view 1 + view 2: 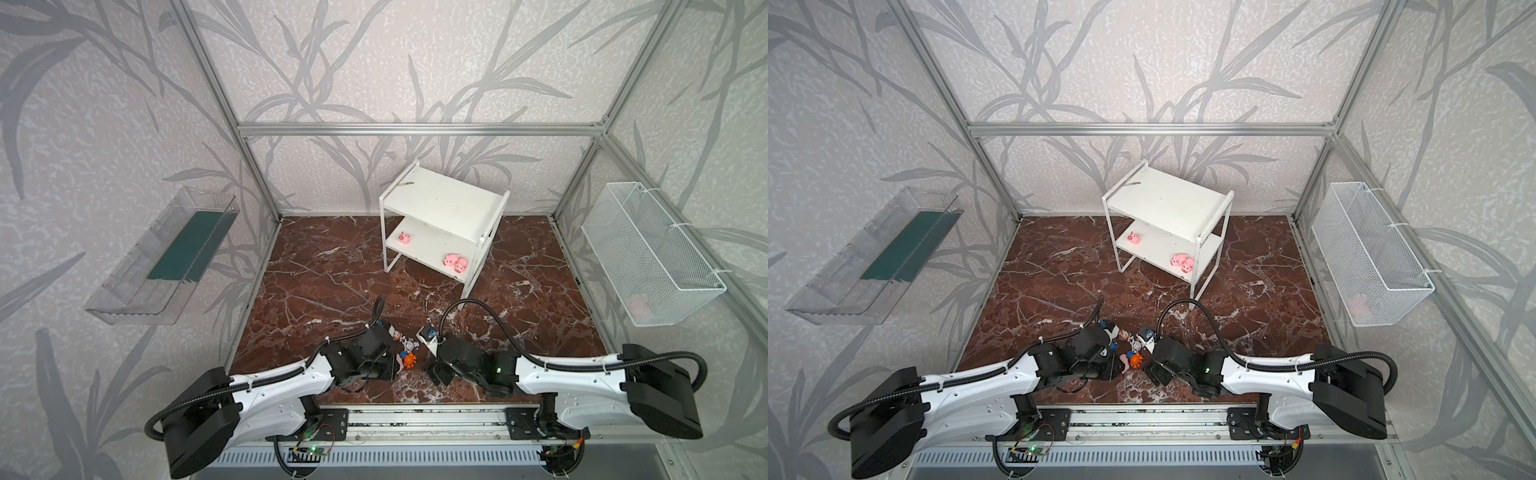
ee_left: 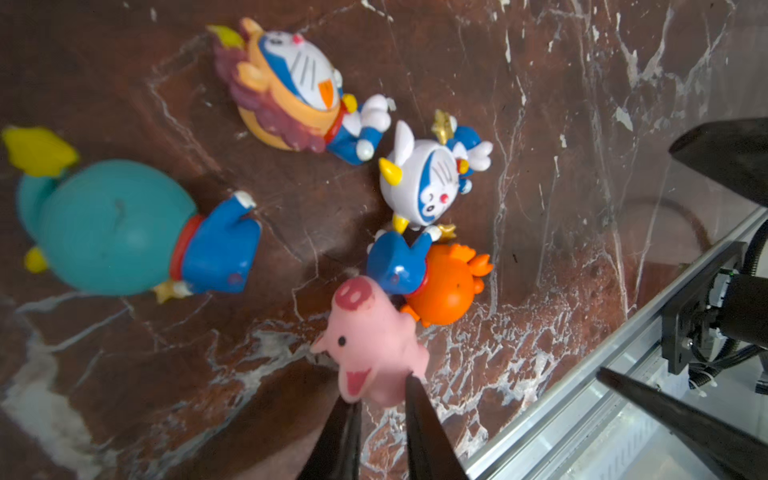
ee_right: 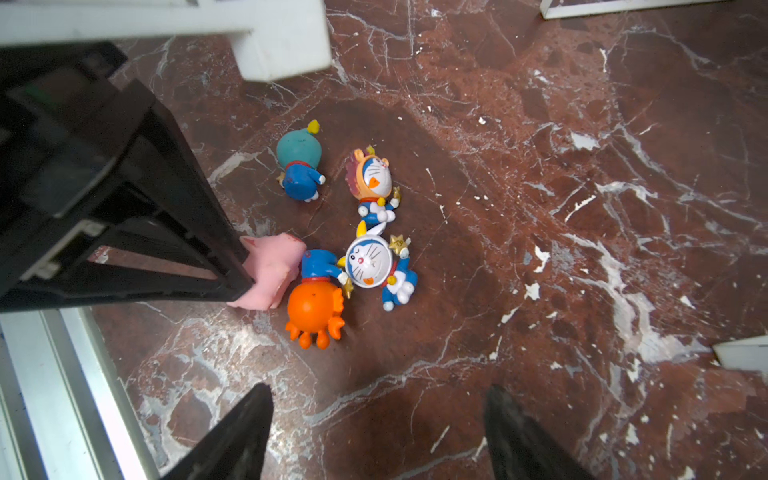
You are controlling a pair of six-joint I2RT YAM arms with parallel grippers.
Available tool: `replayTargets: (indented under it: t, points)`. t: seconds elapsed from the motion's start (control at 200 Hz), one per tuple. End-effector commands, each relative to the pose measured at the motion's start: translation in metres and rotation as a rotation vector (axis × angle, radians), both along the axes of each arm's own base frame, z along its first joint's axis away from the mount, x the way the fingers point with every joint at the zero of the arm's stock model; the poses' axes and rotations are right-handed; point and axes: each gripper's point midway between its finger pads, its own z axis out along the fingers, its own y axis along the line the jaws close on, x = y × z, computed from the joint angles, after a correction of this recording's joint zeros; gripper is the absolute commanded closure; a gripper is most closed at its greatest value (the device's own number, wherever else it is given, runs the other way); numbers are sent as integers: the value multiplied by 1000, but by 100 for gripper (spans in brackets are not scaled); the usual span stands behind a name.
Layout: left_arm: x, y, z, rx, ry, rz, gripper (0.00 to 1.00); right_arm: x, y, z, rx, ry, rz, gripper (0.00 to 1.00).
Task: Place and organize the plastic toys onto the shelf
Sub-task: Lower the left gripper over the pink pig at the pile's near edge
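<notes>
- Your left gripper (image 2: 379, 390) is clamped on the fourth pink pig (image 2: 374, 345). It nips the pig by the end away from its snout, at the near edge of the toy pile.
- That narrow end grip looks chosen because the pig's other side leans against the blue body of the orange figurine (image 2: 440, 286). There is no room for a finger on that side.
- You cannot tell from these views whether the pig is clear of the surface yet.
- The white-gold figurine (image 2: 424, 183) touches the orange one. The brown-maned figurine (image 2: 291, 91) lies just beside it, and the teal figurine (image 2: 112, 228) lies a little apart, face down.
- Your right gripper (image 3: 378, 390) hovers over the same pile with its jaws apart and holds nothing.
- Three pigs already sit on the lower board of the shelf (image 1: 444, 203): a lone pig (image 1: 404, 237) at one end and a touching pair (image 1: 455, 262) at the other. This suggests pigs go below, leaving the bare top board for the figurines.
- Everything rests on a red-brown marble tabletop (image 1: 332, 274), and the shelf stands well back from the pile.
- Leaf-patterned walls on an aluminium frame close the cell. A clear wall tray (image 1: 162, 257) hangs on one side and a wire mesh basket (image 1: 652, 253) on the other.
</notes>
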Motion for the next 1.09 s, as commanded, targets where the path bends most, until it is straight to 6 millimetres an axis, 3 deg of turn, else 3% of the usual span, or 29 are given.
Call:
replayTargets:
  t: [0.0, 0.18, 0.395, 0.565, 0.88, 1.09]
  points:
    - [11, 2, 1, 19, -39, 34, 86, 3, -6, 0, -12, -21, -13, 20]
    - [11, 7, 5, 50, -47, 31, 93, 4, -8, 0, -13, -25, -13, 20]
    - [8, 40, 21, 218, -83, 11, 100, 5, -11, -1, -11, -34, -18, 20]
    - [6, 47, 30, 272, -86, -27, 100, 6, -13, -2, -9, -38, -26, 20]
    - [13, -2, 33, 81, -64, -60, 71, 6, -19, -2, -9, -47, -38, 19]
    - [14, -11, 16, 92, -17, -59, 68, 6, -30, -2, -7, -53, -58, 18]
